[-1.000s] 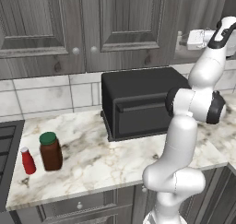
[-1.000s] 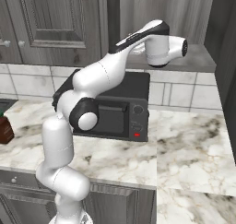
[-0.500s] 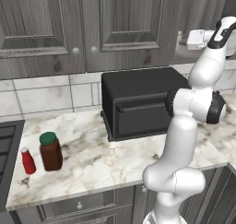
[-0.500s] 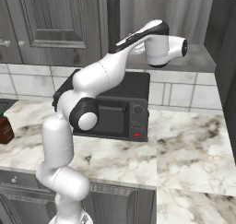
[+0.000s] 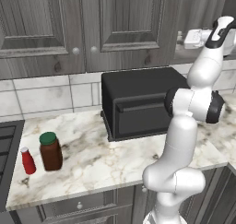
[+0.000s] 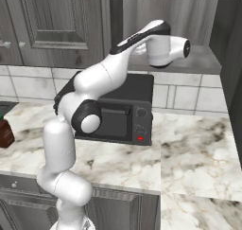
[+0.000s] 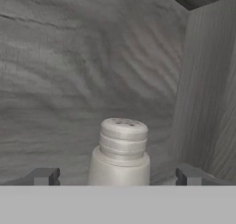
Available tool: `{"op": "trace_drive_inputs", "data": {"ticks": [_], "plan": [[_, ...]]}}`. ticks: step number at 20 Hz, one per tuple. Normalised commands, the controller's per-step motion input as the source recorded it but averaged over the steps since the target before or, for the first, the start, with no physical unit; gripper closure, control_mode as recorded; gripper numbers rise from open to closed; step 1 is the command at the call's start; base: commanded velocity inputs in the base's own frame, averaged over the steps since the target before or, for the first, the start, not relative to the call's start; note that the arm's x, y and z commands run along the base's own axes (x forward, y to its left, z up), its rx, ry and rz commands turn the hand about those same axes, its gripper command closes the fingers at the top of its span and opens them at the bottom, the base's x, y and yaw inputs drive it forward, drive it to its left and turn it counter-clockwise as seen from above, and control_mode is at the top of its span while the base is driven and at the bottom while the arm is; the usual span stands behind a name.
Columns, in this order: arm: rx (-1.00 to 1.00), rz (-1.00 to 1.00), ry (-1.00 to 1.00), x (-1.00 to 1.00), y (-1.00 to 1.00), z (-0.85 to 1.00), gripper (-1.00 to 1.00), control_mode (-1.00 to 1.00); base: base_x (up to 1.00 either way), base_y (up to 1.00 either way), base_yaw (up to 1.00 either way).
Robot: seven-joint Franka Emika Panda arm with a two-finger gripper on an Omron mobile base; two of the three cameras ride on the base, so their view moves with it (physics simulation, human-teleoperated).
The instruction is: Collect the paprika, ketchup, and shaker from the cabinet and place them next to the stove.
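Only the arm is shifting slightly since the earlier frames: the arm is staying raised with its claw (image 7: 118,177) reaching into the cabinet (image 7: 69,71), and the things on the tabletop (image 5: 120,158) are keeping their places. The claw is standing spread wide, one fingertip (image 7: 44,176) on each side of the shaker (image 7: 120,151), with open room on both sides and touching nothing. The cabinet's side wall is rising close on the right, the plank back just behind. The single shaker is looking whitish, ribbed below a holed cap. One paprika (image 5: 50,151) and one ketchup (image 5: 28,161) are standing side by side near the stove (image 5: 8,144) edge, left of the toaster oven (image 5: 138,103).
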Motion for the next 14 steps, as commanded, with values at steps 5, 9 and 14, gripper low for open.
{"op": "trace_drive_inputs", "data": {"ticks": [5,9,14], "plan": [[0.0,-0.01,0.0,0.01,0.12,0.0,-1.0,-1.0,0.0,0.0,0.0],[0.0,0.0,0.0,0.0,0.09,-0.01,-1.0,-1.0,0.0,0.0,0.0],[0.0,0.0,0.0,0.0,0.08,-0.02,1.0,-1.0,0.0,0.0,0.0]]}}
